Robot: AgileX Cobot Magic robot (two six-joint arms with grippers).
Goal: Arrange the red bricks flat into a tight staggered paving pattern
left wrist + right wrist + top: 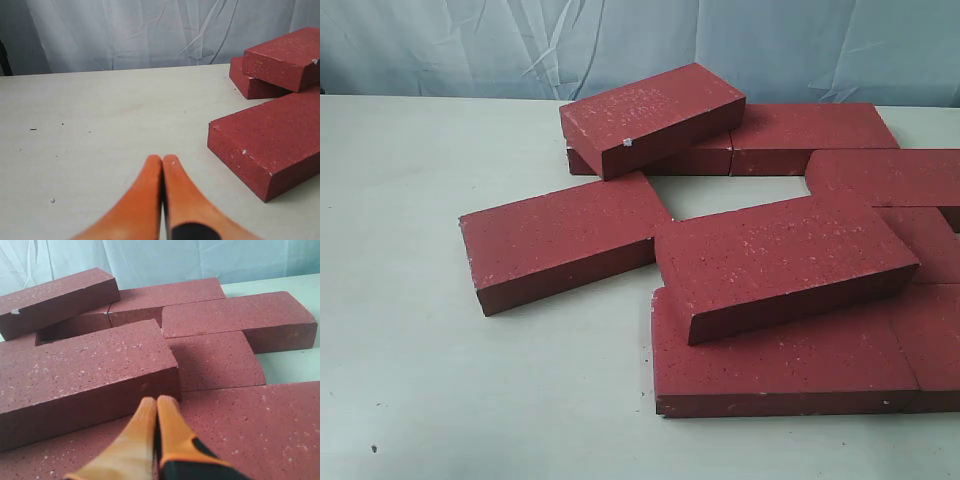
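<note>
The left gripper (162, 160) is shut tight, its orange fingers (140, 200) pressed together with nothing between them, and it is held well above bare desk (100, 125). Near it a lone brick (270, 145) is laid flat on the desk.

The right gripper (156, 401) is likewise closed and empty. Its tips are held over the bricks (215, 360), well clear of a tilted brick (85, 375).

In the exterior view the bricks are gathered toward the right side of the desk. The lone brick (565, 240) is set at the left edge of the group, one corner close to the tilted brick (780, 262). The latter is propped askew on a flat brick (780, 365) beneath it, with one end raised. At the back a top brick (650, 115) is laid crooked across a row of two flat ones (810, 135). Further bricks are laid flat and close together along the right side. A patch of desk is left bare in the middle of the group — between the back row and the tilted brick. A pale cloth (520, 40) is hung behind the desk.
</note>
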